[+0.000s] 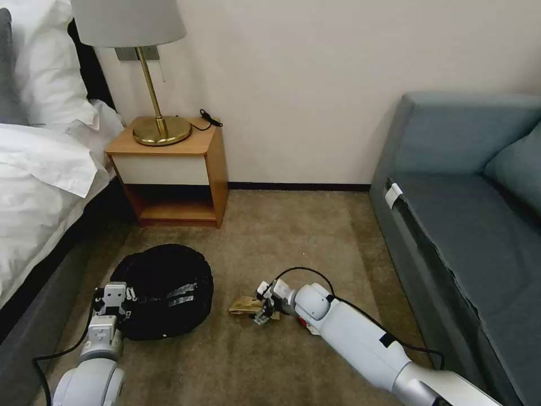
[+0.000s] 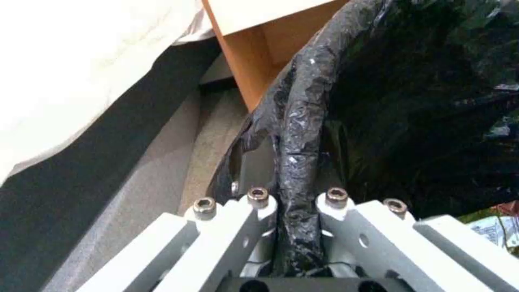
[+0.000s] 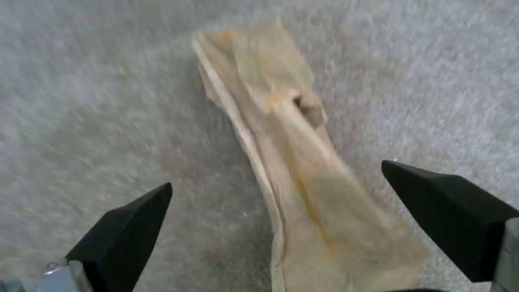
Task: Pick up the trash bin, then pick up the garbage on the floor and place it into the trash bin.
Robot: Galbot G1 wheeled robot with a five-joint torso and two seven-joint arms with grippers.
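L gripper [image 2: 294,227] clamps the trash bin [image 1: 163,290] rim on the carpet by the nightstand [image 1: 169,169]. R gripper [image 3: 292,227], released, straddles the brown paper [image 3: 292,162]. Drop low, centre the strip, then pinch.

Head view: high, angled down over carpet [image 1: 270,248]. Left wrist view: tight against bin [image 2: 303,121] rim, nightstand [image 2: 254,52] behind, both shared with head view. Right wrist view: close above brown paper [image 3: 292,162].
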